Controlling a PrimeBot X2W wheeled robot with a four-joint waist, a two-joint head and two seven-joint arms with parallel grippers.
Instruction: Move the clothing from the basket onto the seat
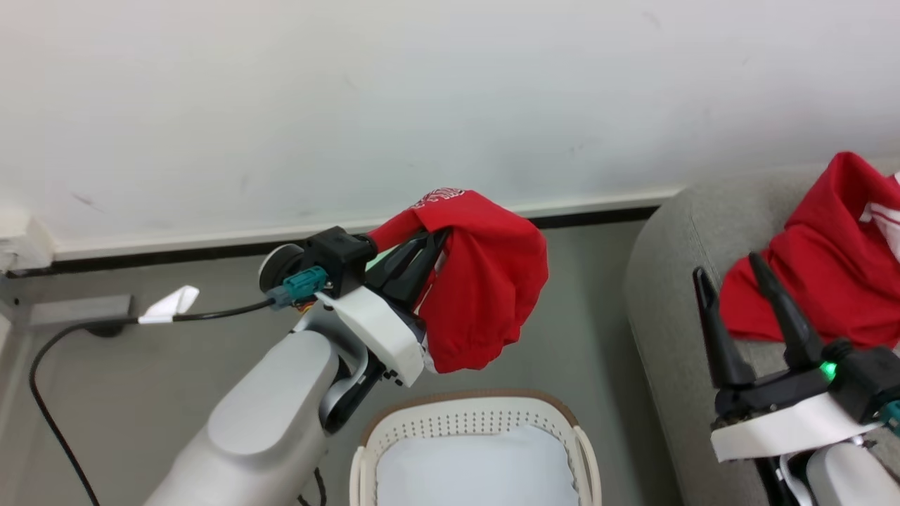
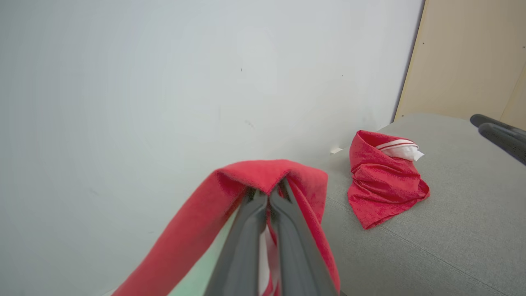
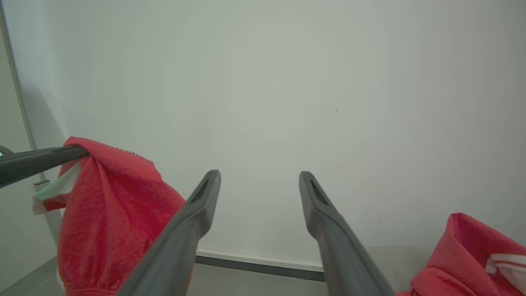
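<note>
My left gripper (image 1: 437, 244) is shut on the red shorts (image 1: 485, 288), which hang bunched over its fingertips in the air above the basket (image 1: 470, 413). In the left wrist view the closed fingers (image 2: 246, 230) pinch a fold of the shorts (image 2: 263, 172). The basket's pale liner (image 1: 478, 464) lies bare. A red top with white striped cuffs (image 1: 823, 274) lies crumpled on the grey seat (image 1: 668, 295) at the right. My right gripper (image 1: 728, 266) stands open beside the top, over the seat's front, holding nothing. In the right wrist view it (image 3: 259, 176) spreads wide.
A white wall with a dark skirting strip (image 1: 211, 247) runs behind everything. A black cable (image 1: 211, 313) trails from my left wrist down to the grey floor (image 1: 583, 323). Between basket and seat lies a narrow strip of floor.
</note>
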